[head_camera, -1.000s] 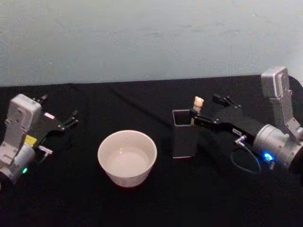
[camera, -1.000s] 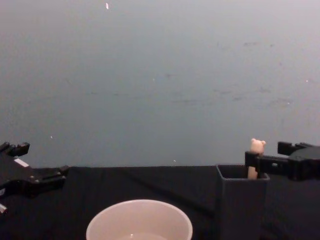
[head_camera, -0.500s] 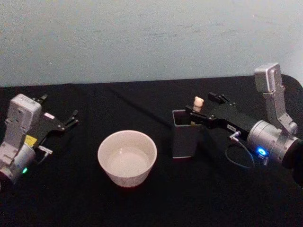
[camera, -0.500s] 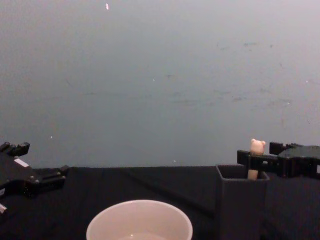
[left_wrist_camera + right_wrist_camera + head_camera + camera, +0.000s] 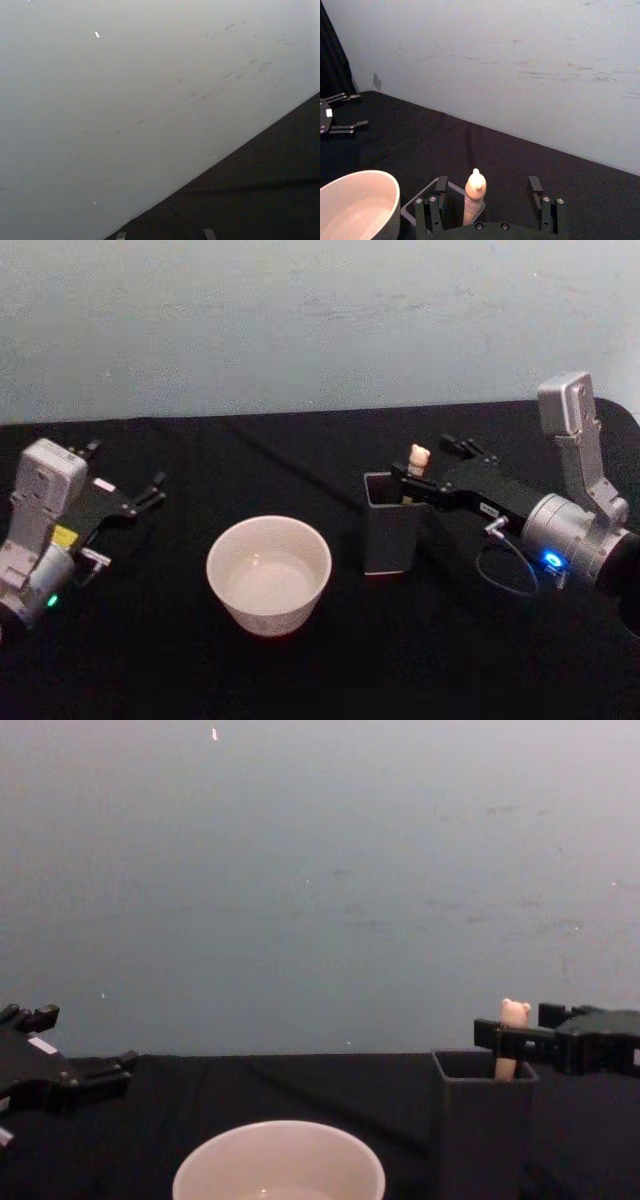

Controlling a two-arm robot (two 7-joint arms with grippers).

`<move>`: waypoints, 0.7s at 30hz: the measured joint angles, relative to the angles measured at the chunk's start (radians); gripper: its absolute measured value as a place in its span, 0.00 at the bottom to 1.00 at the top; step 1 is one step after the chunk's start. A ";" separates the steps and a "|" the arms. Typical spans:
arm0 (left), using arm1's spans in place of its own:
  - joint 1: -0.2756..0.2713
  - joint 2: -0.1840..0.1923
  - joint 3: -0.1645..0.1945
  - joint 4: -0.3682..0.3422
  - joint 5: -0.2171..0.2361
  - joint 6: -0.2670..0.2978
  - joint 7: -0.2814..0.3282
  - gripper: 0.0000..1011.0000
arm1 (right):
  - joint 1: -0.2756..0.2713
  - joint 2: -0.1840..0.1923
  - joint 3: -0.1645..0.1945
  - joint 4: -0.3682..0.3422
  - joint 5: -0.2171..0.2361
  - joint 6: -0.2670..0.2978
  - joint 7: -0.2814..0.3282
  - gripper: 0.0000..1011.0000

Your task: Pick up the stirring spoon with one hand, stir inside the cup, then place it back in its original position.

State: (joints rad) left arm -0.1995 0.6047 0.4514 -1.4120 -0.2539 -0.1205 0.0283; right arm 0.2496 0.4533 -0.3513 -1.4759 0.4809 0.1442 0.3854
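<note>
The right gripper [image 5: 487, 202] holds its fingers [image 5: 434, 209] spread, with the stirring spoon [image 5: 474, 197] upright between them. The spoon is closer to one finger, with a gap on each side. Its lower part sits in the dark holder box [image 5: 388, 535] just beneath the fingertips. The cup [image 5: 268, 575] stands on the table [image 5: 300, 670] well apart from those fingers, past the box. The left gripper [image 5: 125, 472] is parked far off, its fingers spread.
</note>
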 joint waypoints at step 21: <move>0.000 0.000 0.000 0.000 0.000 0.000 0.000 0.99 | 0.000 0.000 0.000 0.000 0.000 -0.001 -0.002 0.52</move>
State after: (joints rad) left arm -0.1995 0.6047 0.4514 -1.4120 -0.2539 -0.1205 0.0283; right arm 0.2496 0.4534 -0.3514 -1.4760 0.4809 0.1432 0.3832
